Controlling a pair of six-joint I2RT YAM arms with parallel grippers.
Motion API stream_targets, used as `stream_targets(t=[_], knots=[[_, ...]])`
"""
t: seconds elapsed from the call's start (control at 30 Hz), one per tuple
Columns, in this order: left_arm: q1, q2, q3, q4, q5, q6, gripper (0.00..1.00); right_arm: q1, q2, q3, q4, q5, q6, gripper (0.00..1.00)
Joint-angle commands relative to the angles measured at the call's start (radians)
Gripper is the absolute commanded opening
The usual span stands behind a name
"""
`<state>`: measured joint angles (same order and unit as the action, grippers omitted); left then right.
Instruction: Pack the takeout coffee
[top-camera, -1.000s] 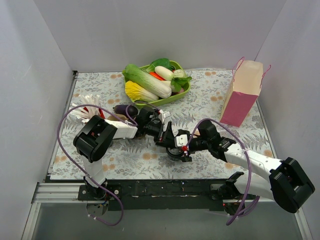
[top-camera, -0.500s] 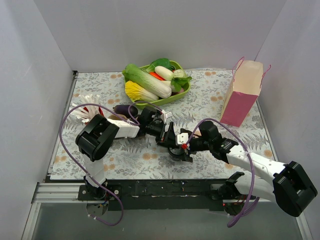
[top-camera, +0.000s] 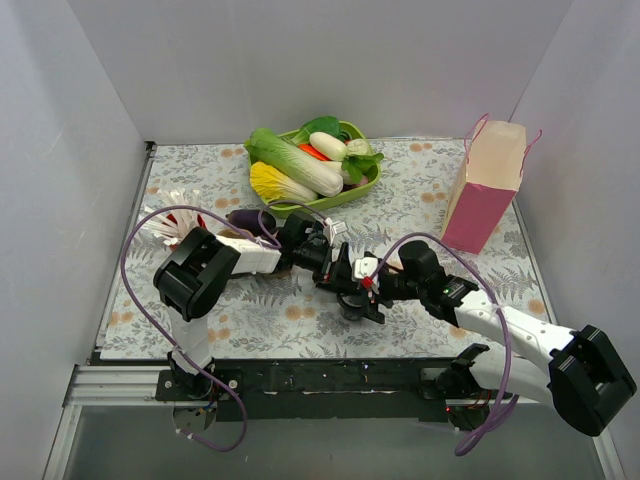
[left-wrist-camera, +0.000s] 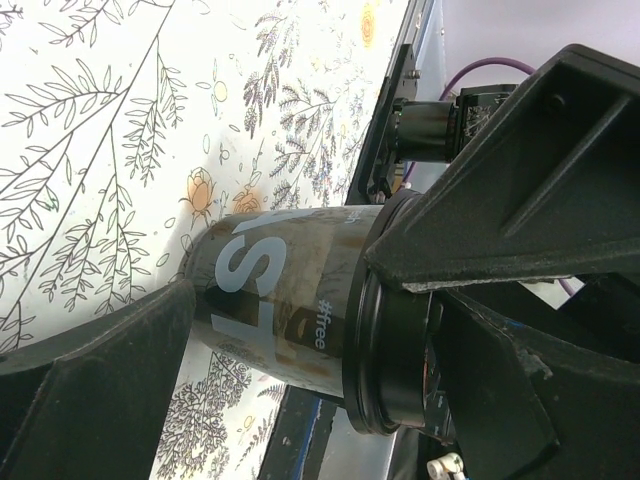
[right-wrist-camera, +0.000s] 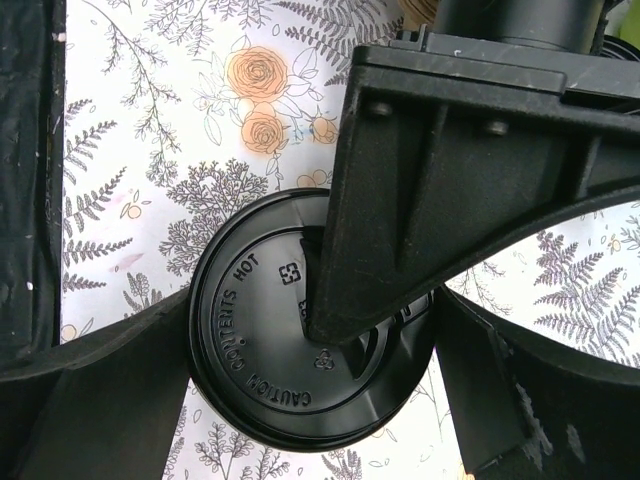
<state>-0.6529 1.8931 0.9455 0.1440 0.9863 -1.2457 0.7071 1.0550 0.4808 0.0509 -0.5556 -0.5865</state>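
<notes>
The takeout coffee (top-camera: 354, 304) is a dark cup with pale lettering (left-wrist-camera: 270, 300) and a round black lid (right-wrist-camera: 260, 350). It sits low over the floral mat at the front centre, mostly hidden between both grippers in the top view. My left gripper (top-camera: 345, 285) is open with its jaws wide along the cup (left-wrist-camera: 280, 280), one finger (left-wrist-camera: 90, 380) by the base and the other (right-wrist-camera: 450, 150) lying across the lid. My right gripper (top-camera: 372, 293) is open and looks down on the lid (right-wrist-camera: 312, 300), a finger close on each side. I cannot tell whether the cup rests on the mat.
A green bowl (top-camera: 368, 178) of vegetables stands at the back centre. A pink paper bag (top-camera: 485, 190) stands upright at the back right. White straws (top-camera: 168, 226) and a dark eggplant (top-camera: 248, 217) lie at the left behind my left arm.
Both arms have shifted slightly, and the right gripper has moved a little to the left at the cup. Both pairs of jaws have stayed wide. The cup has barely moved.
</notes>
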Motion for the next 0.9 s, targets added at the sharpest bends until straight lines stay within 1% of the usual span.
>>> stream_targets(t=[0.0,0.13,0.17,0.2,0.43,0.53,0.57,0.67,0.87], knots=[[-0.004,0.064,-0.025,-0.112,-0.186,0.107,0.98,-0.012,-0.001,0.099,0.052,-0.015,0.097,0.98],[-0.001,0.069,-0.020,-0.116,-0.186,0.112,0.98,-0.020,0.002,0.116,-0.026,0.014,0.105,0.98],[-0.001,0.067,-0.022,-0.118,-0.187,0.114,0.98,-0.024,0.003,0.122,-0.045,0.016,0.093,0.98],[0.001,0.070,-0.025,-0.119,-0.189,0.114,0.98,-0.026,0.003,0.127,-0.098,0.016,0.087,0.98],[0.009,0.054,-0.053,-0.116,-0.186,0.127,0.98,-0.032,-0.012,0.177,-0.268,0.009,0.025,0.98],[0.009,0.041,-0.079,-0.084,-0.164,0.127,0.98,-0.032,-0.016,0.165,-0.286,-0.003,-0.022,0.98],[0.010,0.031,-0.086,-0.066,-0.128,0.127,0.98,-0.032,-0.018,0.162,-0.290,-0.009,-0.038,0.98],[0.012,0.015,-0.119,-0.018,-0.094,0.141,0.98,-0.032,-0.029,0.150,-0.290,-0.010,-0.094,0.98],[0.012,0.012,-0.137,-0.017,-0.094,0.164,0.98,-0.032,-0.046,0.142,-0.345,0.046,-0.159,0.98]])
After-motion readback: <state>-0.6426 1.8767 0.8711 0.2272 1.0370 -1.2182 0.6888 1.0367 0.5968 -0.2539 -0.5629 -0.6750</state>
